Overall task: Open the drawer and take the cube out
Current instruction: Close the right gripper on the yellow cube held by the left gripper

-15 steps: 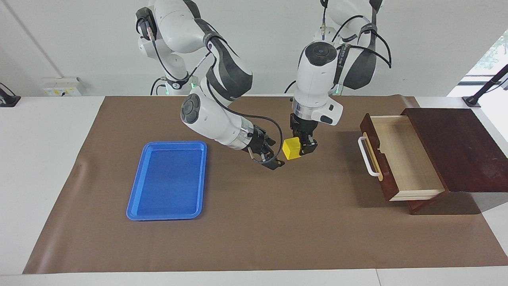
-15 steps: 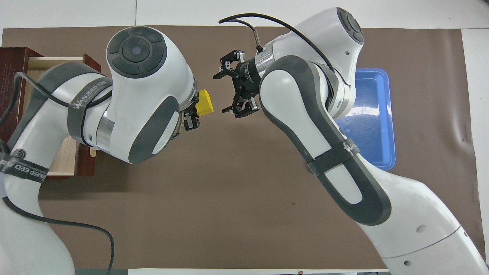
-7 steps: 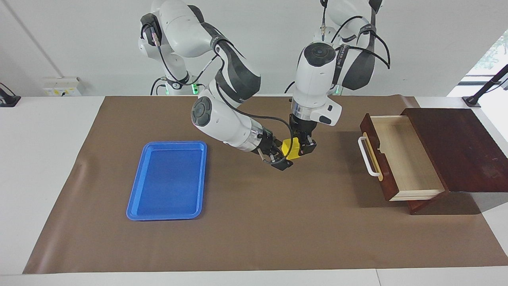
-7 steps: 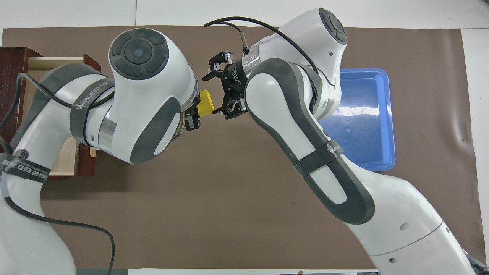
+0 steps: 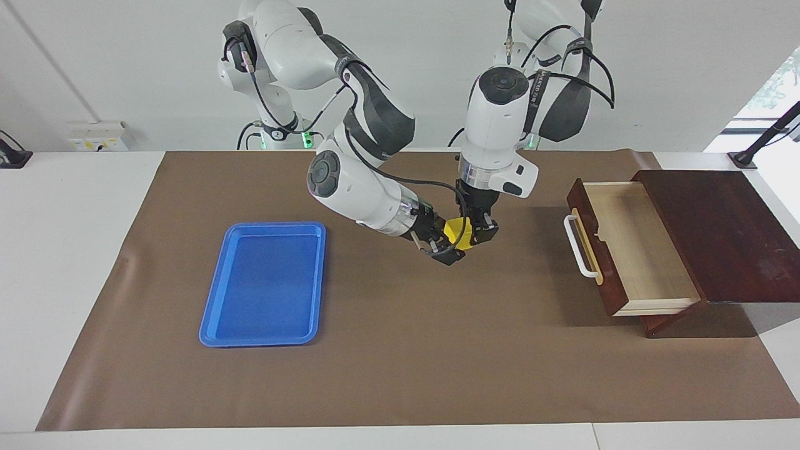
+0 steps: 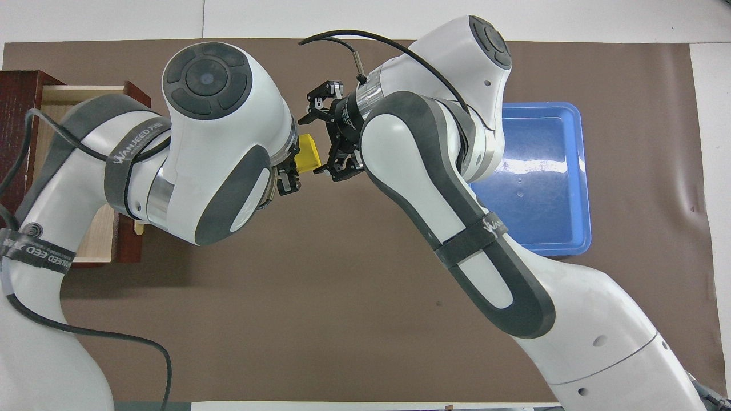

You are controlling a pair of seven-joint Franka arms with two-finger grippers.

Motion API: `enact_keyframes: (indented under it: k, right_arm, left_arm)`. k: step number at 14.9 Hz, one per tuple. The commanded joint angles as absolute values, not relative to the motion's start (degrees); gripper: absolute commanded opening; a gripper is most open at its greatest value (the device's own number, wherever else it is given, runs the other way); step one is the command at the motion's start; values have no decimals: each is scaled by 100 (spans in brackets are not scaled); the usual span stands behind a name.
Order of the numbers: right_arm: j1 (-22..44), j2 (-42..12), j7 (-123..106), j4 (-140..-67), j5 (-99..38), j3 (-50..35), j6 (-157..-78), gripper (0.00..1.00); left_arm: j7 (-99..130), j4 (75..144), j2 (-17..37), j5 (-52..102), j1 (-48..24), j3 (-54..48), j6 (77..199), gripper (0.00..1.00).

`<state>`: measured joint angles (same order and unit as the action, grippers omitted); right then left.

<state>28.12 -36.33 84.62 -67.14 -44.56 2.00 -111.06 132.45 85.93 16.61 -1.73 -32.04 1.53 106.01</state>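
From overhead my left arm hides most of the drawer (image 5: 631,247), which stands pulled out, its pale inside bare. A brown mat (image 5: 400,362) covers the white table. The tray (image 5: 265,284) holds nothing. Between tray and drawer, above the mat, my left gripper (image 5: 476,232) clamps the cube (image 5: 458,231); my right gripper (image 5: 445,245) is spread wide around it.

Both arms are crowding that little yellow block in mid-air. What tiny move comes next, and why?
Probably the right gripper closes on the cube. The left gripper holds the cube above the mat, and the right gripper's open fingers already sit around its free end. The drawer stands open and empty, so this looks like a handover; the left should let go only after that.
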Motion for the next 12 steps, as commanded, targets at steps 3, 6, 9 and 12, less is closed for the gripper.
enact_keyframes:
  k: [3, 6, 9, 12]
  right_arm:
    - [2892, -3665, 8666, -6645, -4359, 202, -11039, 80]
    - [2900, -3665, 8666, -6645, -4342, 202, -11030, 53]
    - [2900, -3665, 8649, -6645, -4324, 202, -11039, 19]
    - [2892, -3665, 8605, -6645, -4298, 202, -11039, 0]
  left_arm:
    - [13324, 8789, 1512, -79, -3278, 237, 10723, 0]
    - [13324, 8789, 1512, -79, -3278, 237, 10723, 0]
    - [13315, 8789, 1512, -79, -3278, 237, 10723, 0]
    - [13307, 8798, 1512, -79, -3270, 237, 10714, 0]
